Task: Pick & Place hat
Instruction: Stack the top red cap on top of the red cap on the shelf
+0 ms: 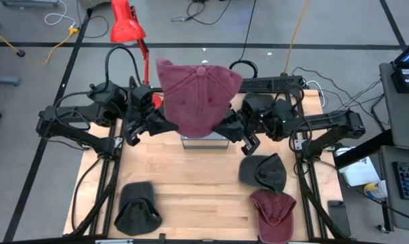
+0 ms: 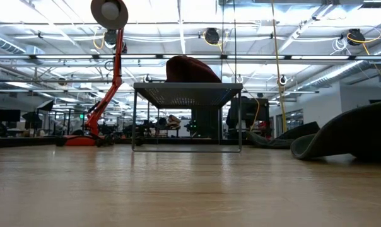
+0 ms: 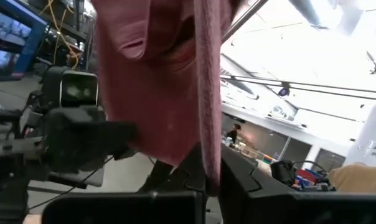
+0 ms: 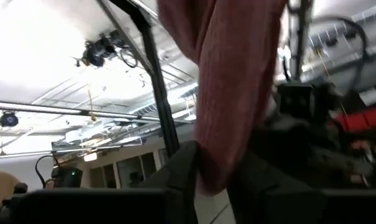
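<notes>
Red hat point(image 1: 194, 95) spread over the wire rack point(image 1: 206, 141), hanging between my two grippers at the back of the surface point(image 1: 198, 190). My left gripper point(image 1: 169, 126) has its jaws clamped tight on the hat's edge, cloth pinched between the fingers point(image 3: 175, 177). My right gripper point(image 1: 226, 122) sits at the opposite edge, cloth draped between its jaws; whether they grip or have slackened I cannot tell. Three more hats lie nearer the front, below my right and left.
</notes>
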Controlling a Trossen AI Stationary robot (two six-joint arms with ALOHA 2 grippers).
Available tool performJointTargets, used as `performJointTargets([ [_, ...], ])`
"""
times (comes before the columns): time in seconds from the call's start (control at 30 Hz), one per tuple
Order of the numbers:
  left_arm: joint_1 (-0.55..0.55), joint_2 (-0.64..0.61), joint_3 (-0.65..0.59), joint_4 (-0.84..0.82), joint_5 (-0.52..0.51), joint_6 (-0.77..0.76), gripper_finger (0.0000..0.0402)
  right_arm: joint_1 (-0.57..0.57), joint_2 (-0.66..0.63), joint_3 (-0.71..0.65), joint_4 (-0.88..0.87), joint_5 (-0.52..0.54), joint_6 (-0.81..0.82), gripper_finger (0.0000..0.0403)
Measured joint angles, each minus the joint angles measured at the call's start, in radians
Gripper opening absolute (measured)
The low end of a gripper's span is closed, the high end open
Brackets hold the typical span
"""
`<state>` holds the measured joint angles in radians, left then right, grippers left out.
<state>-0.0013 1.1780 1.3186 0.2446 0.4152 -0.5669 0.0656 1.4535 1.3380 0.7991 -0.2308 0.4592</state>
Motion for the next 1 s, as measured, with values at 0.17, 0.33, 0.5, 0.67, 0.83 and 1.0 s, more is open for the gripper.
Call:
performJointTargets([
  [0.17,0.001,-0.015,0.000,-0.005,-0.014,0.061,0.0011,0.000,-0.033,0.000,-0.160,0.000,0.024,0.0160],
  [0.33,0.001,-0.038,0.000,-0.023,-0.056,0.138,0.0009,0.001,-0.078,-0.001,-0.339,-0.004,0.076,0.0216],
  [0.5,-0.001,-0.076,0.000,-0.092,-0.148,0.233,0.0010,0.001,-0.129,-0.001,-0.488,-0.006,0.175,0.0237],
  [0.67,-0.012,-0.100,0.000,-0.175,-0.274,0.331,0.0009,0.001,-0.168,-0.002,-0.498,-0.006,0.283,0.0231],
  [0.83,-0.059,-0.113,0.000,-0.206,-0.430,0.476,0.0009,-0.009,-0.202,-0.002,-0.490,-0.004,0.374,0.0220],
  [1.0,-0.129,-0.111,0.000,-0.230,-0.597,0.641,0.0009,-0.026,-0.223,-0.002,-0.466,0.011,0.460,0.0216],
])
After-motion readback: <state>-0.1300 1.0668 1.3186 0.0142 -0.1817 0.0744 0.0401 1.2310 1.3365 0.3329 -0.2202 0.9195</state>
